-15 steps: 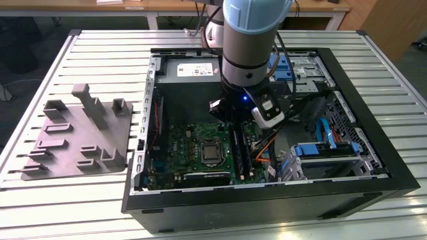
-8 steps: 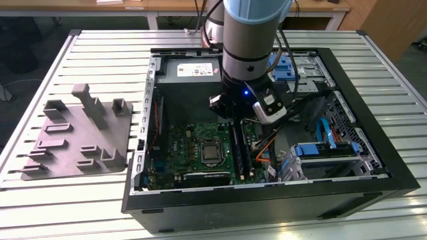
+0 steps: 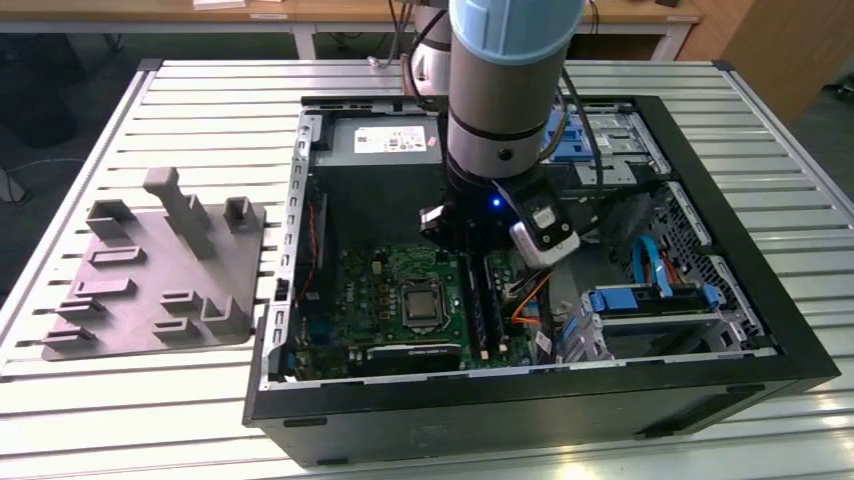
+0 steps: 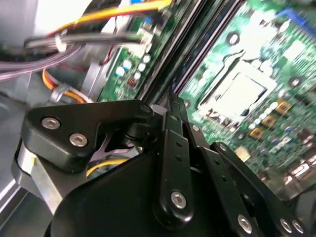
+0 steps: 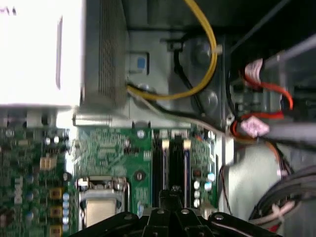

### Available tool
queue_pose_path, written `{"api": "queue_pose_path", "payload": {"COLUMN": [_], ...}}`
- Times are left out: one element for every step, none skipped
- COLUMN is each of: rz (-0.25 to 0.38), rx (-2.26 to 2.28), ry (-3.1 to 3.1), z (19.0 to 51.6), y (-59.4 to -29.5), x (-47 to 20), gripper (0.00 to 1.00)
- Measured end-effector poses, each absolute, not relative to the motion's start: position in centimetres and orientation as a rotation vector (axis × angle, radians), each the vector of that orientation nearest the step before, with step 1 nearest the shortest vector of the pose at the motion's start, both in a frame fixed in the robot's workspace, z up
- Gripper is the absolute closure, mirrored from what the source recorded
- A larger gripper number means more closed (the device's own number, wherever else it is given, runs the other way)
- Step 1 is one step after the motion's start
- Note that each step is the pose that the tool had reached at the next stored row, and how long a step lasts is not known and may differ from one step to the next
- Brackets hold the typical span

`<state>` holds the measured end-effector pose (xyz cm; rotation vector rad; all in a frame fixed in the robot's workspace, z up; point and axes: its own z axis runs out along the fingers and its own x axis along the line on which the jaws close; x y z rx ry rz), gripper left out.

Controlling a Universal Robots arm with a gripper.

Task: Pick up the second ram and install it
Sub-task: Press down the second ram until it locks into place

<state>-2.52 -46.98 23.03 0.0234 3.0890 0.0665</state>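
Over the open black computer case (image 3: 747, 300) on the slatted white bench (image 3: 160, 400) my arm hangs nearly straight down, its tool (image 3: 470, 252) low inside the case, just above the long black memory slots (image 3: 483, 300) of the green motherboard (image 3: 380, 290). From the exterior view I see the silver CPU socket (image 3: 423, 305) beside those slots, toward that view's left. The grey plastic holder tray with upright posts (image 3: 160, 270) sits on the bench well apart from the case, on the exterior view's left.

Both wrist views look past the black linkage of the tool (image 5: 170, 195) onto the board. The first wrist view shows the dark slots (image 5: 170, 158) running right up to the tool's tip, with the socket (image 5: 101, 202) to one side and yellow and red cables (image 5: 210, 54) beyond. The second wrist view shows the tool's fingers drawn together (image 4: 173, 111) over the slot line (image 4: 197, 54).

The tool looks closed, but I cannot make out the second ram, the thin dark stick, between its fingers or seated in a slot, so I cannot tell where it is.
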Motion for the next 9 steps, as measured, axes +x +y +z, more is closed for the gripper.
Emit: {"api": "queue_pose_path", "payload": {"rz": [0.065,0.064,0.063,0.061,0.058,0.055,0.051,0.048,0.044], "rx": [0.023,0.023,0.023,0.023,0.023,0.023,0.023,0.023,0.023], "ry": [3.089,3.089,3.089,3.089,3.089,3.089,3.089,3.089,3.089], "z": [23.0,23.0,23.0,23.0,23.0,23.0,23.0,23.0,23.0], "y": [-47.4,-47.7,-48.1,-48.4,-48.6,-48.8,-49.0,-49.1,-49.2], "x": [-2.5,-2.5,-2.5,-2.5,-2.5,-2.5,-2.5,-2.5,-2.5], "gripper": [0.89,0.89,0.89,0.89,0.89,0.89,0.89,0.89,0.89]}}
